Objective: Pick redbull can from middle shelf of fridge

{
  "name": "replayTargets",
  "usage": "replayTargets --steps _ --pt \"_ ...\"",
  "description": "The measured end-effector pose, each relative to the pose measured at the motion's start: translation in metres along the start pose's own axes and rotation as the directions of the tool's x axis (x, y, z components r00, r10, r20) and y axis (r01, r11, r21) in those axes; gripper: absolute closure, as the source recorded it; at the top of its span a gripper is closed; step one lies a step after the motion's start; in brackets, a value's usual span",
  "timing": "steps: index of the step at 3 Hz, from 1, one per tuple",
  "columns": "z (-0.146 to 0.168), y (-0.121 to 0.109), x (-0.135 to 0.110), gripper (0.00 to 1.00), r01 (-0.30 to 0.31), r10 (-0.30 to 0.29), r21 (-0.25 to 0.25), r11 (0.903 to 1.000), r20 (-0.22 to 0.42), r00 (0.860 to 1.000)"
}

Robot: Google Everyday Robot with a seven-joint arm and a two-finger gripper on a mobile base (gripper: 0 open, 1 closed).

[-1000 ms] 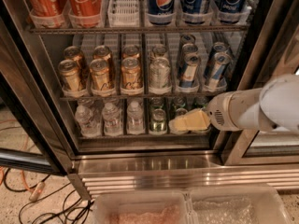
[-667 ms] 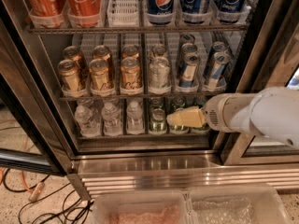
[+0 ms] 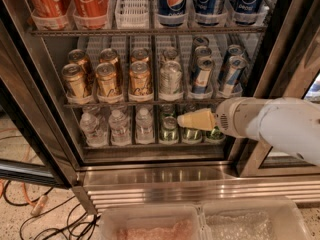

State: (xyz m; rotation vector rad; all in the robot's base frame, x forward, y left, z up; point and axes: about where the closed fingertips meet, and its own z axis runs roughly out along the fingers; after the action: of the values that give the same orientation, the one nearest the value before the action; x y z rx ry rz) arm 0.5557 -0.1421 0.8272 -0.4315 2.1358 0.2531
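Round I come: my end effector [image 3: 183, 120] has turned a touch and now sits just below the redbull can [image 3: 201, 76], which stands untouched on the middle shelf [image 3: 150, 103] of the fridge [image 3: 160, 176]. I can't tell how wide it's set. I'd say some climbing before any grasp.
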Motion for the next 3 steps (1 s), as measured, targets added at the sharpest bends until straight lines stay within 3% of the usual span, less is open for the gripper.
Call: replayTargets --steps 1,3 --pt "0.000 0.000 0.000 0.00 0.000 0.000 0.000 1.0000 0.000 1.000" --pt "0.013 -0.013 0.001 0.00 -0.109 0.102 0.058 0.9924 0.108 0.989"
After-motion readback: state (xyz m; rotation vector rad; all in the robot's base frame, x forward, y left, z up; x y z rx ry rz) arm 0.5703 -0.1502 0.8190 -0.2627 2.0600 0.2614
